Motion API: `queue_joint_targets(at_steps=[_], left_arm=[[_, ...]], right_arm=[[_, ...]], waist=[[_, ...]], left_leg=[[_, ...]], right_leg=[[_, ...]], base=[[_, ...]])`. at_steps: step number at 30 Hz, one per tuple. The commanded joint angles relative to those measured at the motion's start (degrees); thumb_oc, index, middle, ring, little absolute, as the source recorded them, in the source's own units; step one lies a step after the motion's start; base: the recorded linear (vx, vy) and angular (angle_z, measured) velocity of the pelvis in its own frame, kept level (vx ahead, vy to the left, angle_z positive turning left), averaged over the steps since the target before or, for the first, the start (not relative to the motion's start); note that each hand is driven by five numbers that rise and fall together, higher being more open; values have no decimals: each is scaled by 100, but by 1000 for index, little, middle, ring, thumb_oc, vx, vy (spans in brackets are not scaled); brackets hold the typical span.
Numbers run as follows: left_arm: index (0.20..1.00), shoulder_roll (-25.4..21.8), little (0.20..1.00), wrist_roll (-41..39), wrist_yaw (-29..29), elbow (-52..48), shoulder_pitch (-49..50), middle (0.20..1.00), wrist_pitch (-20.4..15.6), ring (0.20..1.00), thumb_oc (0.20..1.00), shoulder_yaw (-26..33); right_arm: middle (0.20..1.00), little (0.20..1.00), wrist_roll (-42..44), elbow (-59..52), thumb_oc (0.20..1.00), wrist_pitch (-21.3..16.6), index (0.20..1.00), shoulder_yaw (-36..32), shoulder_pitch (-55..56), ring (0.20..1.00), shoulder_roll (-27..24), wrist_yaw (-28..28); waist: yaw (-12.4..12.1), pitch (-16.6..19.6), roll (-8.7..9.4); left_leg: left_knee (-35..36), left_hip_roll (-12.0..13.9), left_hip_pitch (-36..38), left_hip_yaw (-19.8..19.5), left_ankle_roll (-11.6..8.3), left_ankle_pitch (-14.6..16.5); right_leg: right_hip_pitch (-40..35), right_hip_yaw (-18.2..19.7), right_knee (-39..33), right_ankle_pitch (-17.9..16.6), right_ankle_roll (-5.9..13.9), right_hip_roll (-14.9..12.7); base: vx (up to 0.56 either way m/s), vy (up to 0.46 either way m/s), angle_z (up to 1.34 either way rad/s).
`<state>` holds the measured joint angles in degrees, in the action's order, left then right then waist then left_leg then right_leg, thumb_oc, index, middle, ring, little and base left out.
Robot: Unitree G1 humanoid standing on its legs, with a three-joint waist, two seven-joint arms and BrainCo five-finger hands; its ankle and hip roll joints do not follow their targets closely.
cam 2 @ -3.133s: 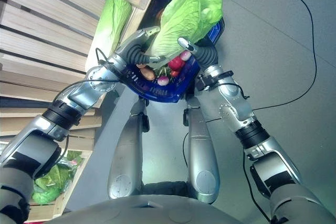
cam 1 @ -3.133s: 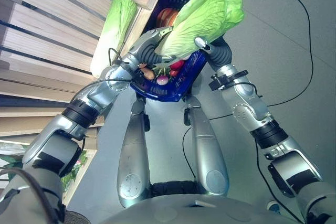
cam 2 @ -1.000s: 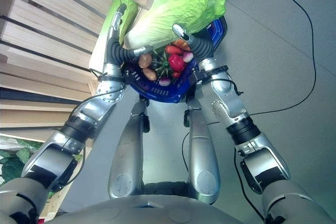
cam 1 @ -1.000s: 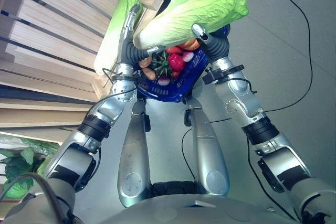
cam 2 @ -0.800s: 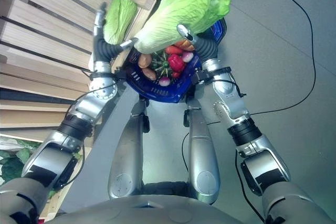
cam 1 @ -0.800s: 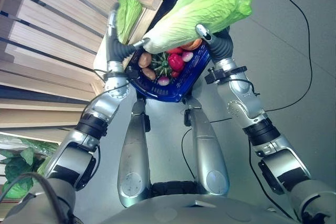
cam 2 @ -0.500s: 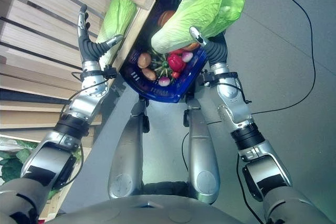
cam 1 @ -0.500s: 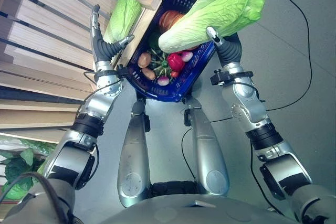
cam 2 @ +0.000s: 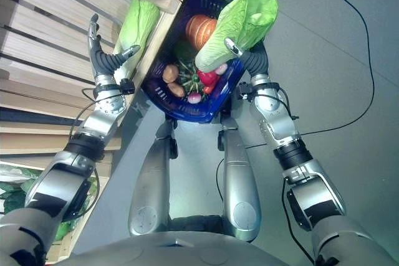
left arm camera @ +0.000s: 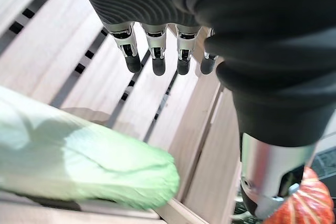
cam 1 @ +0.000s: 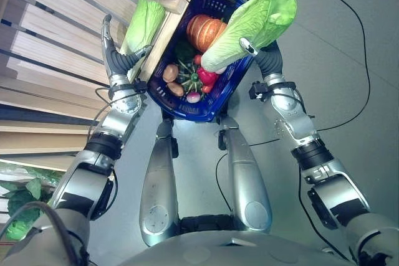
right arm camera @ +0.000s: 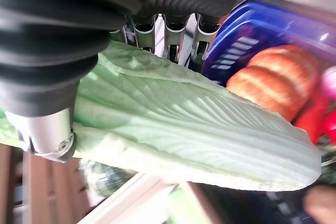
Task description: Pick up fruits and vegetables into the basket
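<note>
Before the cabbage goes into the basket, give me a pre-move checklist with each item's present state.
1. Right hand gripping the napa cabbage: ok.
2. Cabbage over the blue basket: ok, white end lowest.
3. Room in basket: cannot tell; pumpkin, red pepper and other vegetables already inside.
4. Left hand clear of basket: ok, open beside the wooden shelf.
5. Second napa cabbage on shelf untouched: ok.

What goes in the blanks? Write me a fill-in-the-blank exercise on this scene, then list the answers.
1. The right hand holds a ____ over the basket.
2. The basket's colour is ____.
3. The left hand is open by a second cabbage lying on the wooden ____.
4. The big orange thing in the basket is a ____.

Answers: cabbage; blue; shelf; pumpkin
</note>
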<state>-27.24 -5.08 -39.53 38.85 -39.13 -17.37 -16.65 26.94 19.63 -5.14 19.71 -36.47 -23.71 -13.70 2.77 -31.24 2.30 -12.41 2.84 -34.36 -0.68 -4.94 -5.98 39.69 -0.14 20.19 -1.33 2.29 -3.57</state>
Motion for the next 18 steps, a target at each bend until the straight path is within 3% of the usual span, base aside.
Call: queue_joint_targets(at_steps=[1, 10, 18], left_arm=[[1000, -114, 1000, -351, 18, 274, -290, 1000, -24, 1000, 1000, 162], [1000, -171, 1000, -535, 404, 960, -699, 1000, -135, 1000, 1000, 3], [1000, -154, 1000, -614, 613, 1300, -1051, 1000, -293, 1000, 1000, -180]], right_arm=[[200, 200, 181, 131, 200, 12, 200, 96, -417, 200, -341, 0], [200, 200, 516, 1967, 200, 385, 200, 330, -1453, 200, -472, 210], [200, 200, 409, 3478, 200, 467, 200, 341, -2164, 200, -405, 610]], waist=[[27, 145, -247], [-141, 145, -354], [-301, 145, -456]], left_leg=[[-343, -332, -154, 155, 57, 428], [-502, -359, -200, 92, 45, 495], [-645, -414, -366, 17, 74, 517]], right_leg=[[-260, -435, -85, 231, 131, 99], [-199, -515, 106, 316, 106, 42], [-35, -578, 280, 361, 84, 33]], base=[[0, 0, 0], [3, -11, 2], [8, -28, 7]])
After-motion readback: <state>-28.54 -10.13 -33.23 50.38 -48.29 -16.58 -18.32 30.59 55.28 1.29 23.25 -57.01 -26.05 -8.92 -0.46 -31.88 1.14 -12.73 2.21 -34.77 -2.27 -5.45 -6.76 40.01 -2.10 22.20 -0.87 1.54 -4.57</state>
